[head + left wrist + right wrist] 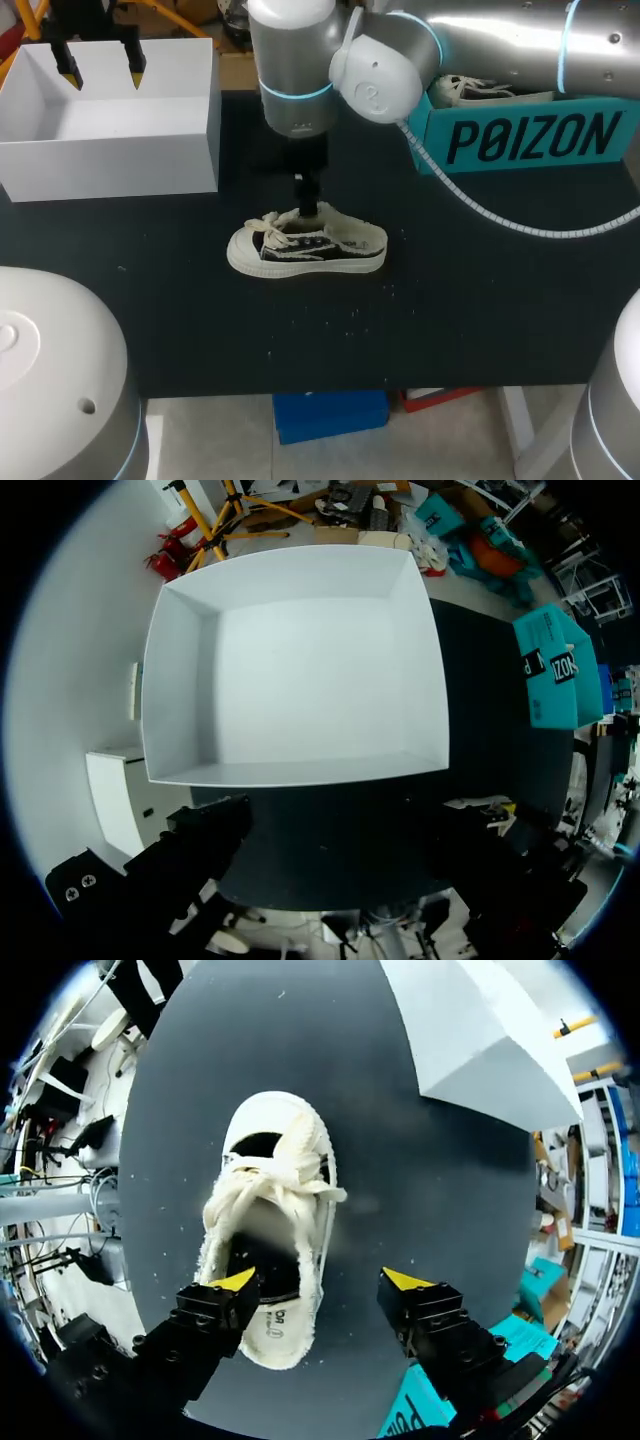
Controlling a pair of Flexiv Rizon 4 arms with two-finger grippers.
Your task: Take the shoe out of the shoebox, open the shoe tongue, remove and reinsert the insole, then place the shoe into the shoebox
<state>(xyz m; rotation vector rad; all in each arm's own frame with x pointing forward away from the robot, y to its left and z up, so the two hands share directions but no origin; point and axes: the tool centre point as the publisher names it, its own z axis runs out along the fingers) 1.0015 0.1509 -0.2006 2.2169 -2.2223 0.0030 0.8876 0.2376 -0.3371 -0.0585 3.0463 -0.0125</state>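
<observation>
The shoe [305,250] is out of its box and sits upright on its sole near the middle of the dark surface [480,300], toe toward 9 o'clock and heel toward 3 o'clock, probably so that its opening faces up for work on the tongue and insole. The right fingers [235,1282] hang spread wide over the heel end. One yellow tip is above the heel opening and the other is above bare surface just beside the shoe, so they grip nothing. That straddle suggests the hand has just let go of the shoe, though I cannot tell whether the inner tip still touches the shoe. The laces [265,1185] lie bunched over the tongue, which looks unopened. The insole [275,1315] seems to be in place and carries small dark print too tiny to make out. At about 10 o'clock from the shoe stands the white shoebox [150,160], open and empty. The left fingers [68,70] are parked above it, apart and holding nothing, likely waiting out of the way. At 2 o'clock a teal box [530,140] shows large dark block lettering on its side.
</observation>
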